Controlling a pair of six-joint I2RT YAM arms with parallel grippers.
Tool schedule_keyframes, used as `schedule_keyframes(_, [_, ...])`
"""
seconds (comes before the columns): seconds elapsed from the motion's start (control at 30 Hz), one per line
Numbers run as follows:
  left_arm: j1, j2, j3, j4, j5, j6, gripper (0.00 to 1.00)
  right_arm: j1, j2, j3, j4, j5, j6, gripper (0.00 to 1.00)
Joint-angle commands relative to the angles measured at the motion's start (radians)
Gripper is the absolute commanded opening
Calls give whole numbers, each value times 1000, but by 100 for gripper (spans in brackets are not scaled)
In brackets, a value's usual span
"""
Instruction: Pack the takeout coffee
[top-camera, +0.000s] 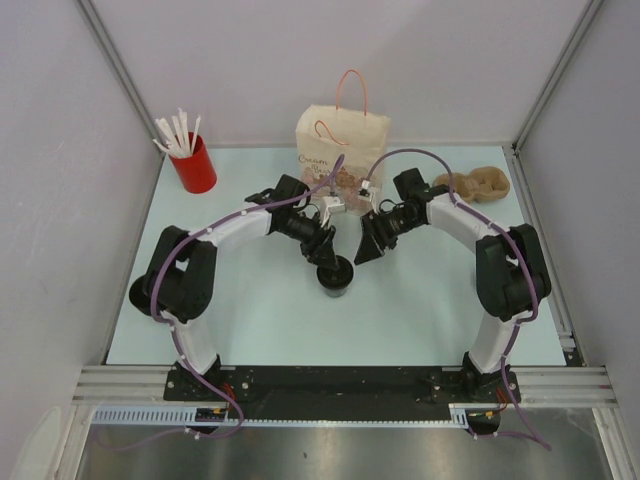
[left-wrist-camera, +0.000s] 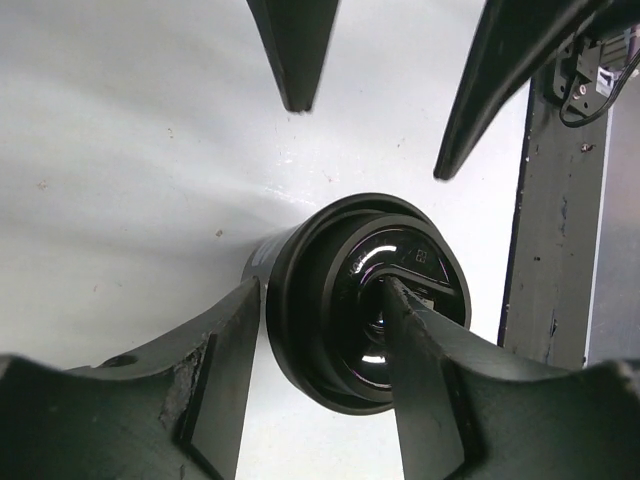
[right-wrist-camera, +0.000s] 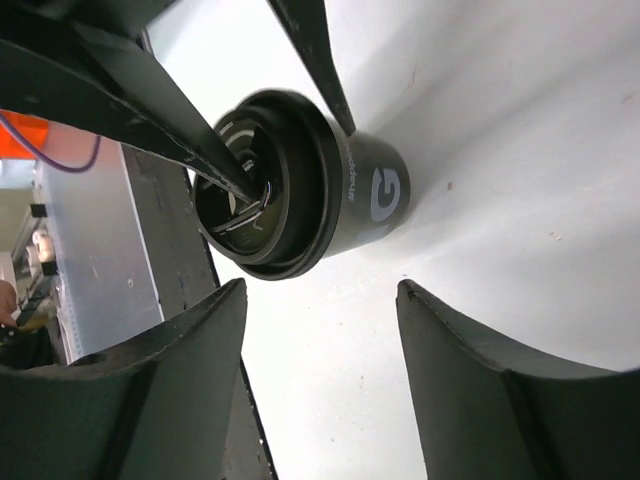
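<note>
Left fingers (left-wrist-camera: 210, 400) astride upright takeout coffee (left-wrist-camera: 320, 330)

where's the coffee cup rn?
Top view: cup at centre of the table, in front of the bag; left gripper straddles its rim, right gripper open beside it.

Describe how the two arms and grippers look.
The left arm and right arm match: white links between bulky black joints, on a black base plate. A purple cable runs along each. The left gripper and right gripper have plain matte black fingers tapering to blunt points; the left's show scuffed edges.
</note>
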Motion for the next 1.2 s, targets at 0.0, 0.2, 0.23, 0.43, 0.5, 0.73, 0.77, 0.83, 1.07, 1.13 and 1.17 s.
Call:
schedule_keyframes(0.0, [5, 27, -43, -77, -219, 108, 56, -8, -16, 44, 20, -93, -5, 67])
schedule_keyframes(0.2, [5, 6, 3, -107, -189, 108, 66, -5, -28, 45, 20, -78, -5, 69])
schedule_keyframes(0.23, [5, 4, 11, -111, -180, 108, 69, -5, -28, 45, 20, -70, -5, 69])
schedule_keyframes(0.43, [5, 6, 144, -169, -141, 99, 75, 6, -33, 45, 18, -15, -15, 69])
schedule_keyframes(0.5, [5, 3, 178, -200, -127, 99, 76, 9, -43, 45, 18, 17, -20, 70])
schedule_keyframes(0.73, [5, -60, 252, -246, -97, 105, 87, 20, -91, 42, 17, 152, -69, 79])
schedule_keyframes(0.77, [5, -69, 250, -249, -95, 112, 89, 24, -103, 42, 15, 166, -80, 81])
schedule_keyframes(0.83, [13, -114, 220, -252, -85, 115, 100, 34, -144, 42, 14, 219, -113, 86])
schedule_keyframes(1.07, [83, -264, 54, -219, -83, 141, 99, 116, -249, 37, 8, 387, -202, 94])
schedule_keyframes(1.13, [108, -319, -32, -185, -91, 137, 100, 141, -263, 27, 21, 408, -204, 94])
schedule_keyframes(1.17, [111, -333, -64, -139, -112, 126, 99, 152, -270, 24, 31, 418, -206, 93])
